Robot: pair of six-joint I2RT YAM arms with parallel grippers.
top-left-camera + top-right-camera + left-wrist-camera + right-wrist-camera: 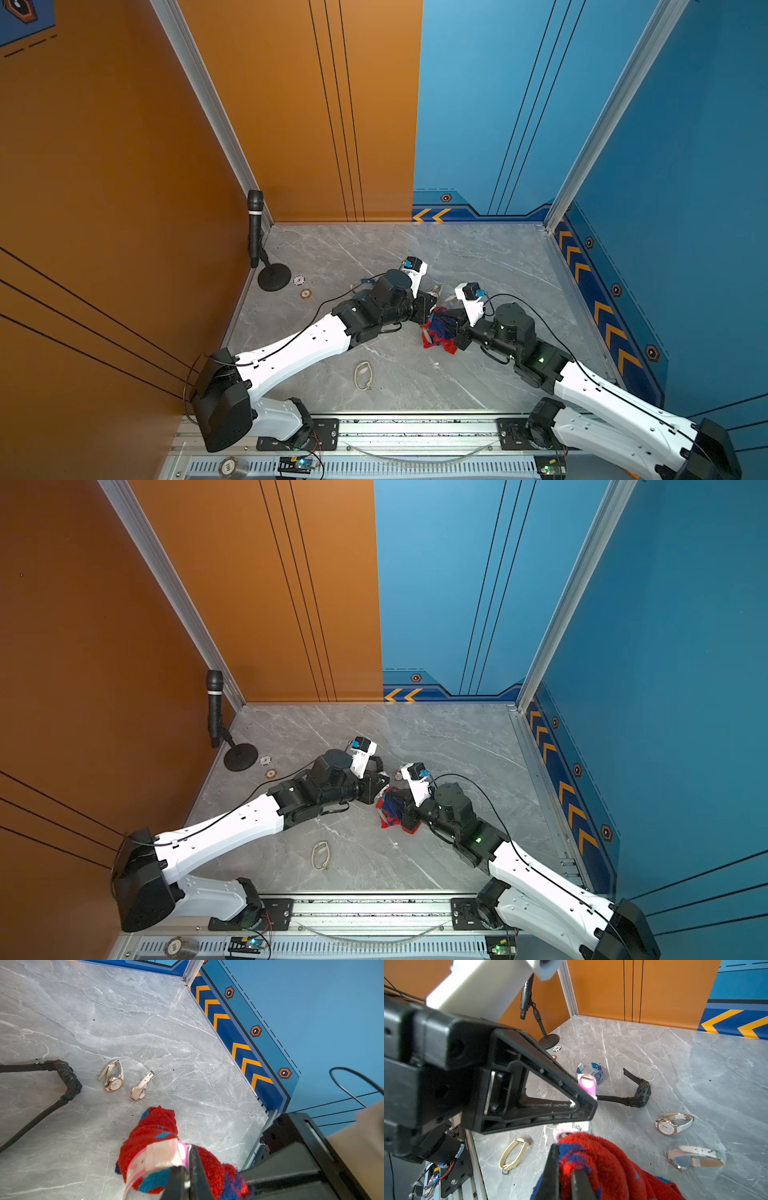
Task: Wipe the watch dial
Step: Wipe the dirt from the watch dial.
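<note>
Premises present as a robotics test cell, not a home or shop: a marble-pattern tabletop point(478, 257) boxed in by printed orange panels point(104, 166) and blue panels point(685, 166) on bare aluminium posts point(208, 104). A left arm point(299, 349) and right arm point(602, 399) are bolted to a slotted rail point(415, 432) along the front edge. An exposed circuit board point(297, 462) with loose wiring sits by it, and a microphone point(254, 224) stands in the corner

Pink watch point(164, 1156) against red-blue cloth point(153, 1126)

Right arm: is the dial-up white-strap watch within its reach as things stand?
Probably yes for reach: the white-strap watch lies on bare table just beyond the right hand, nothing between. But that hand is shut on the cloth, against the pink watch in the left hand, so no free grip.
</note>
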